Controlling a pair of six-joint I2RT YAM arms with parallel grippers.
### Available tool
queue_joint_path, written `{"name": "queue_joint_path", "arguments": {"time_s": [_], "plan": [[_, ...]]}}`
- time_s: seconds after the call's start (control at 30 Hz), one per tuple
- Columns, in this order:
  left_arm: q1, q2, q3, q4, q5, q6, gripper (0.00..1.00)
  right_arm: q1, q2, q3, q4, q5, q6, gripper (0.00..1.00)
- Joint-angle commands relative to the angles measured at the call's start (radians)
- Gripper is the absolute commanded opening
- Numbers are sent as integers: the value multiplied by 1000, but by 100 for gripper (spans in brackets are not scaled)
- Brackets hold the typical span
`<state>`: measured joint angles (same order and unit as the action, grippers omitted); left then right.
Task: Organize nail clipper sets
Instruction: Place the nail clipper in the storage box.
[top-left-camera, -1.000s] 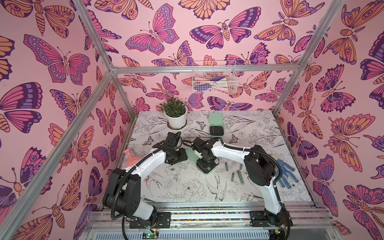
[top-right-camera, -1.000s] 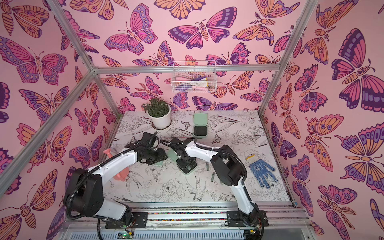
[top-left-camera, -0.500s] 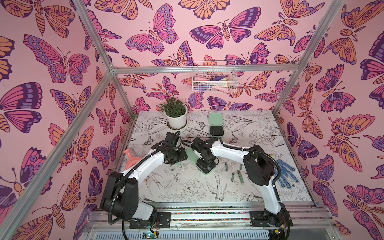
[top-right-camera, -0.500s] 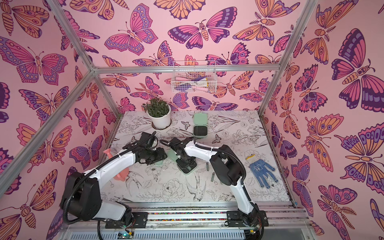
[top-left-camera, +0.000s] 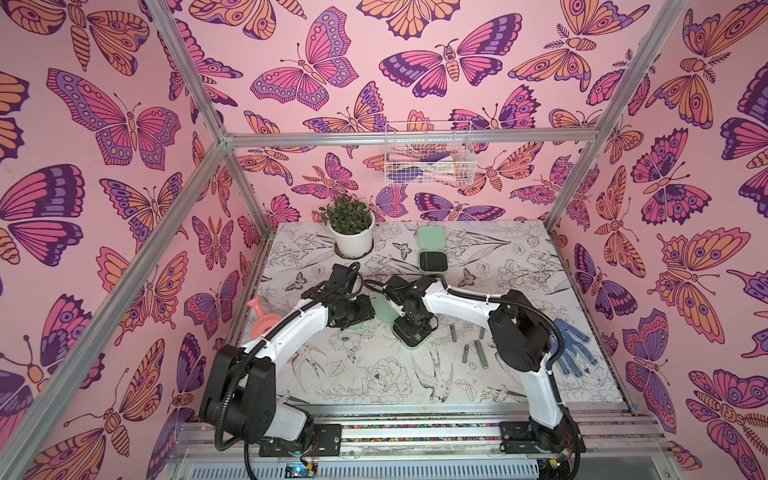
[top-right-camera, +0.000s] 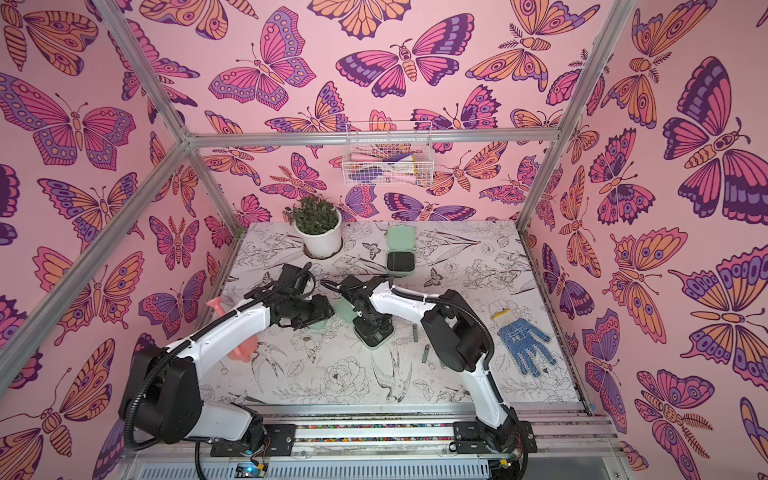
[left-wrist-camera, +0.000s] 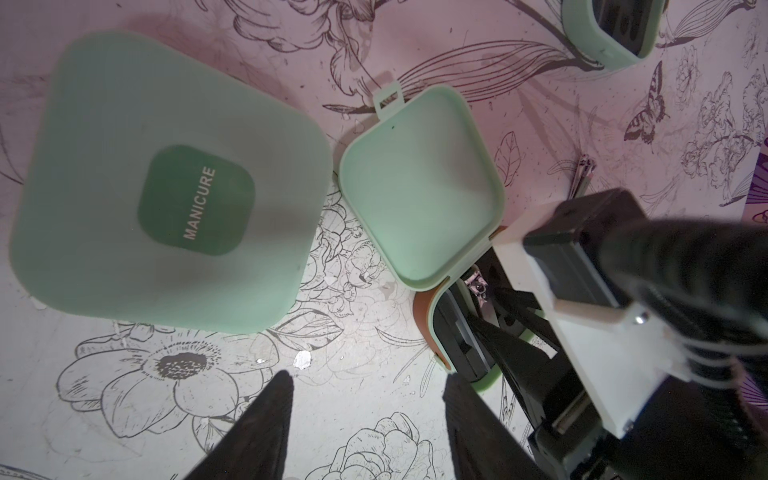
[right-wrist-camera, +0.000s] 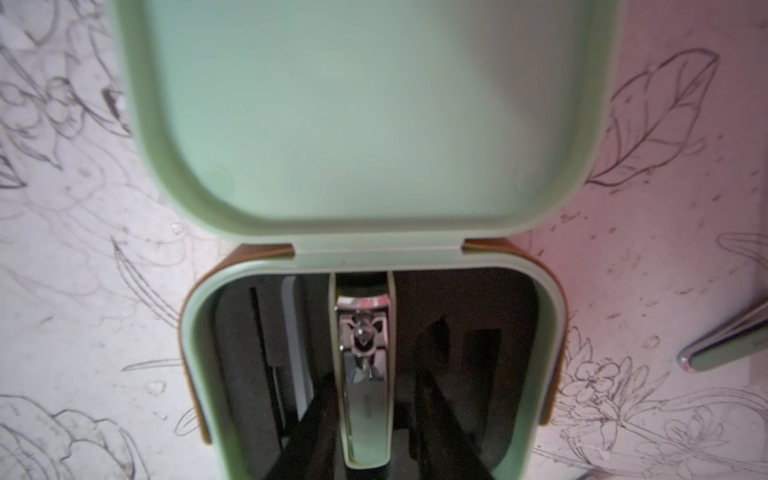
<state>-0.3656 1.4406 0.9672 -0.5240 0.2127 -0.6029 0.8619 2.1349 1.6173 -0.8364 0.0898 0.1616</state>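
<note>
Lying in the centre slot of the open mint-green plastic case (right-wrist-camera: 195, 332), a slim silver-and-green metal nail clipper (right-wrist-camera: 365, 399) sits between the right gripper (right-wrist-camera: 380, 357) jaws.

Those jaws stand slightly parted, one finger clear of the clipper's edge. The case rests mid-worktop, lid swung back. Just beside it lies a closed mint-green case marked MANICURE (left-wrist-camera: 174, 187). The left gripper (left-wrist-camera: 365, 378) hovers with jaws open and empty over the flower-printed worktop (top-left-camera: 374, 382). A third open case (top-left-camera: 432, 237) lies at the back, and loose clippers (top-left-camera: 482, 353) lie near the right arm.
</note>
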Motion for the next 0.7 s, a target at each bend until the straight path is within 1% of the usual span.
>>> {"name": "queue_joint_path", "arguments": {"time_s": [0.0,0.43,0.67], "plan": [[7,-20,-13,-21,-6,14,61,-1,55,-20,-33,41,15,33],[7,-14,-13,-24,-3,18,61,-1,-41,-23,-47,-7,30,35],[7,-23,-23,-27,-6,20,61,-1,-22,-30,-34,-22,43,35]]}}
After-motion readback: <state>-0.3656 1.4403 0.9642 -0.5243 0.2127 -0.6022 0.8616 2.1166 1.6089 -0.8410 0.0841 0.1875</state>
